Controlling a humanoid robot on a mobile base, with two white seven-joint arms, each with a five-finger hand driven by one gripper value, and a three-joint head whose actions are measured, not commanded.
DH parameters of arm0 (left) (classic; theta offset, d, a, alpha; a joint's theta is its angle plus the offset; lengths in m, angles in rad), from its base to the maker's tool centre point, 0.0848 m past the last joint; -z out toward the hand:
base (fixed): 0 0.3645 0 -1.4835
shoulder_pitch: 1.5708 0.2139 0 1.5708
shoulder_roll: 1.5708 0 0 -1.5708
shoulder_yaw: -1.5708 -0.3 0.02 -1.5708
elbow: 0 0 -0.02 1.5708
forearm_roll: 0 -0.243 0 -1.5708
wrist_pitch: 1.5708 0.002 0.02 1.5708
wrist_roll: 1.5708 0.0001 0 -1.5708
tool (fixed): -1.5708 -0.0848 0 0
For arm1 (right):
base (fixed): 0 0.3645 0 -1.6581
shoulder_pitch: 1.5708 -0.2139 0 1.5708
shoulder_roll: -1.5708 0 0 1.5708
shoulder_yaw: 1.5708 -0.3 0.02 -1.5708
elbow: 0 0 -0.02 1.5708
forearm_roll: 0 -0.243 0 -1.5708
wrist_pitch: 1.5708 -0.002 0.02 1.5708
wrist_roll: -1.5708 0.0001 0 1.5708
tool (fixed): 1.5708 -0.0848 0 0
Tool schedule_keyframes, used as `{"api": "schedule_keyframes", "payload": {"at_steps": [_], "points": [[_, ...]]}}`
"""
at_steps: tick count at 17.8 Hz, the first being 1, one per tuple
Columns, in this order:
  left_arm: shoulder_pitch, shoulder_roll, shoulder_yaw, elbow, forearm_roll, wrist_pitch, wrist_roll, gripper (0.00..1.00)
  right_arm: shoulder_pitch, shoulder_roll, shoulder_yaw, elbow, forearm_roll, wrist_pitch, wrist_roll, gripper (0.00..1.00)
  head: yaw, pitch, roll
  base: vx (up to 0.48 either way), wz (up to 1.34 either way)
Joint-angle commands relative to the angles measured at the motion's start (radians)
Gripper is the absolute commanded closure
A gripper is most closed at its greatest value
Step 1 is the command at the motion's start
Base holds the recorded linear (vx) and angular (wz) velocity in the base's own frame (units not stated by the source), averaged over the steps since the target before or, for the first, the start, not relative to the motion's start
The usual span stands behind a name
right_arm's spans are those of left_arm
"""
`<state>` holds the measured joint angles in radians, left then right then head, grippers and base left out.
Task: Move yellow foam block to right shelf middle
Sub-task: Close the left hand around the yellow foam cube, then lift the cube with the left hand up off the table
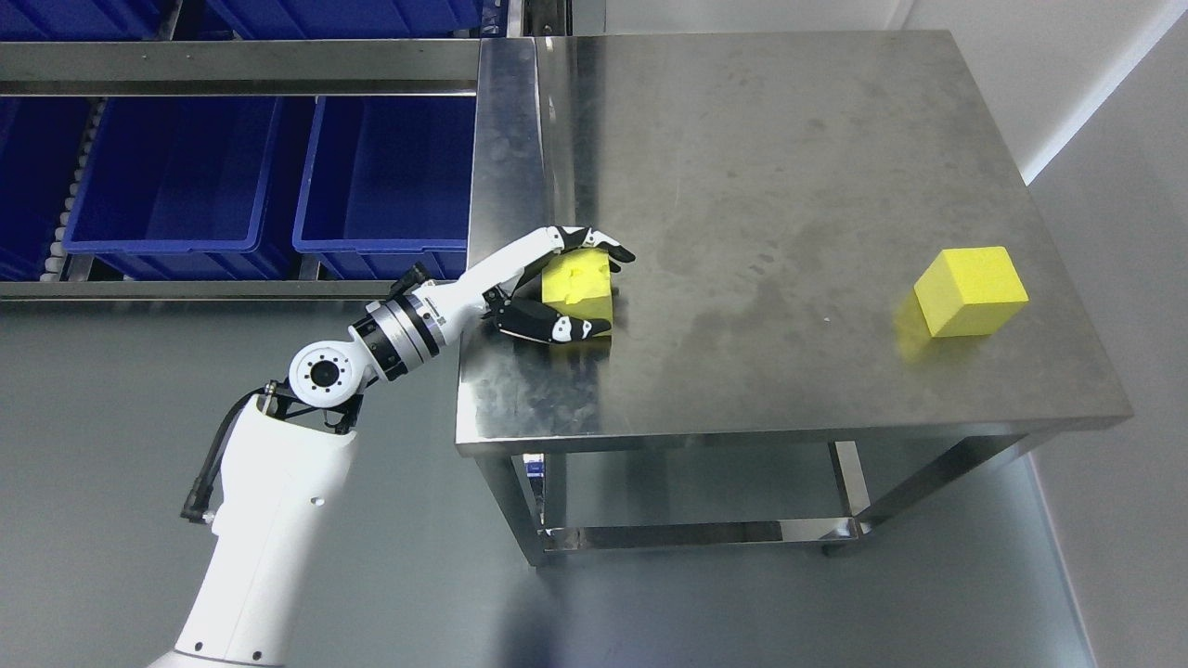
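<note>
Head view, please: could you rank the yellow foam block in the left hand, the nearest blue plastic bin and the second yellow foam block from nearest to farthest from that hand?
1. Yellow foam block, grasped by the left hand, at the steel table's left edge.
2. Blue plastic bin, on the rack up-left.
3. Second yellow foam block, near the table's right edge.

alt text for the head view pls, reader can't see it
The robot's left hand is closed around a yellow foam block near the left edge of a steel table. A second yellow block sits alone near the table's right edge. Blue bins line a rack to the left.
</note>
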<state>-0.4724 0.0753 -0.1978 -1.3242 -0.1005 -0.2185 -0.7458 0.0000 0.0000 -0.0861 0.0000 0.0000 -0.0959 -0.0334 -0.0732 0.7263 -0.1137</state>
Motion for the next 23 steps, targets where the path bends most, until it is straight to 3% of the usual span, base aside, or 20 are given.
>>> {"api": "schedule_keyframes", "payload": {"at_steps": [1, 3, 5, 9, 16, 23], "points": [[-0.060, -0.058, 0.159, -0.004, 0.120, 0.002, 0.023, 0.52, 0.002, -0.017, 0.000, -0.017, 0.003, 0.001, 0.000, 0.00, 0.0000, 0.000, 0.000, 0.000, 0.00], [-0.110, -0.058, 0.173, -0.009, 0.279, 0.004, 0.101, 0.52, 0.002, -0.017, 0.000, -0.017, 0.003, 0.001, 0.000, 0.00, 0.0000, 0.000, 0.000, -0.002, -0.02], [-0.132, -0.058, 0.178, -0.012, 0.413, 0.001, 0.266, 0.51, 0.002, -0.017, 0.000, -0.017, 0.003, 0.001, 0.000, 0.00, 0.0000, 0.000, 0.000, 0.001, -0.04], [-0.115, -0.058, 0.179, -0.013, 0.443, -0.041, 0.497, 0.44, 0.002, -0.017, 0.000, -0.017, 0.003, 0.001, 0.000, 0.00, 0.0000, 0.000, 0.000, 0.001, 0.01], [0.035, -0.058, 0.241, -0.115, 0.443, -0.027, 0.502, 0.46, 0.002, -0.017, 0.000, -0.017, 0.003, 0.001, 0.000, 0.00, 0.0000, 0.000, 0.000, 0.002, 0.01], [0.072, -0.058, 0.239, -0.125, 0.443, -0.024, 0.500, 0.46, 0.002, -0.017, 0.000, -0.017, 0.003, 0.001, 0.000, 0.00, 0.0000, 0.000, 0.000, 0.016, 0.26]]}}
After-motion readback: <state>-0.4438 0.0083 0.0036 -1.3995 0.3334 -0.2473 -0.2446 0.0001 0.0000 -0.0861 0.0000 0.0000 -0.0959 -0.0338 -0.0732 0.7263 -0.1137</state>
